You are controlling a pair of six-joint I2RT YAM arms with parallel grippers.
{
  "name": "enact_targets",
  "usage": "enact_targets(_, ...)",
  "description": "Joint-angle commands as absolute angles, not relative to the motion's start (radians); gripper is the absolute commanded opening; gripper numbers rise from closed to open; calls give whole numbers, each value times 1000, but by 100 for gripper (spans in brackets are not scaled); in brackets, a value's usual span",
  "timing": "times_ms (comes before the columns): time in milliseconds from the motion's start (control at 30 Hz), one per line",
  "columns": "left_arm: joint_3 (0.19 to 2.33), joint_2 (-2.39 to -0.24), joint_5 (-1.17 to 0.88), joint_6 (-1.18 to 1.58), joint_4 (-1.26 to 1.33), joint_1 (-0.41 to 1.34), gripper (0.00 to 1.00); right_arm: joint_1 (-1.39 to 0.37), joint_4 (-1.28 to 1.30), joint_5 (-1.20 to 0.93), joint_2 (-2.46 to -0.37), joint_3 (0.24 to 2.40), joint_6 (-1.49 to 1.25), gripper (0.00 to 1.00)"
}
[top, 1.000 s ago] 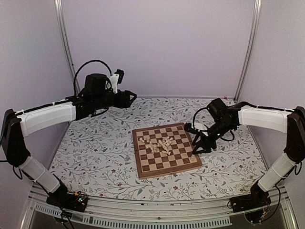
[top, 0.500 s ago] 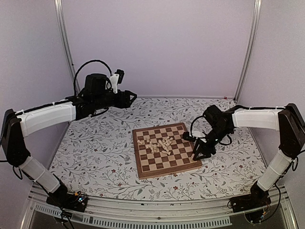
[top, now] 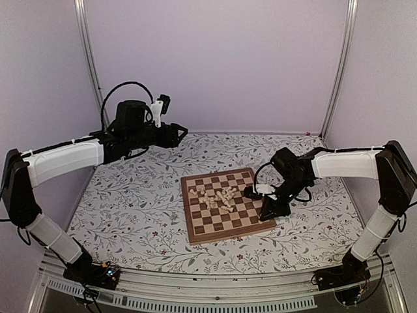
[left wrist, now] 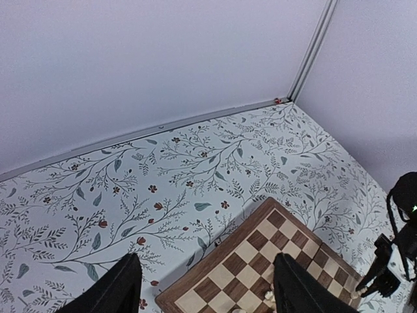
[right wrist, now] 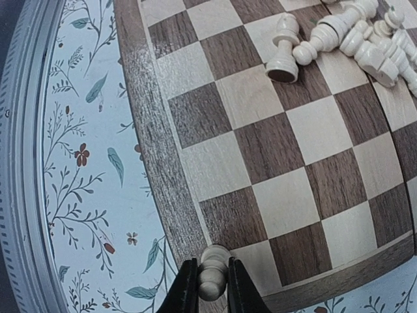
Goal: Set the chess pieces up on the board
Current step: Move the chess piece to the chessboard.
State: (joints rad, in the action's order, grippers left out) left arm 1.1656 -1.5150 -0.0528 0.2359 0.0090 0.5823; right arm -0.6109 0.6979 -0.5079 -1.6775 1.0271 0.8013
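Bottom of the right wrist frame: the right gripper (right wrist: 212, 280) pinches a pale pawn (right wrist: 214, 259) at the board's (right wrist: 260, 150) border; the left gripper (left wrist: 207, 274) gapes wide, holding nothing.

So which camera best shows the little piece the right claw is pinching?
The right wrist view: the pale piece sits close up between the right gripper's fingers, at the board's border. From above, the gripper covers it. The left wrist view catches that gripper far off; the piece is too small to tell.
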Motion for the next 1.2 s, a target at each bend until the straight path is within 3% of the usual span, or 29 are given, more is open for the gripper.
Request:
enact_targets(0, 1195, -1526, -68, 229, 3, 591, 71, -646, 679, -513, -1708, 1062, 789, 12)
enact_targets(600, 1197, -1524, -74, 231, 3, 591, 70, -742, 660, -474, -1813, 1180, 752, 10)
enact_targets(733, 1198, -1523, -76, 231, 3, 591, 71, -745, 653, -466, -1813, 1172, 749, 20)
enact_targets(1000, 1201, -1530, -72, 216, 3, 591, 71, -718, 708, -519, -1723, 1194, 750, 48)
enact_targets(1167, 1251, -1557, -14, 135, -112, 607, 70, -510, 743, -666, -1623, 1215, 739, 53)
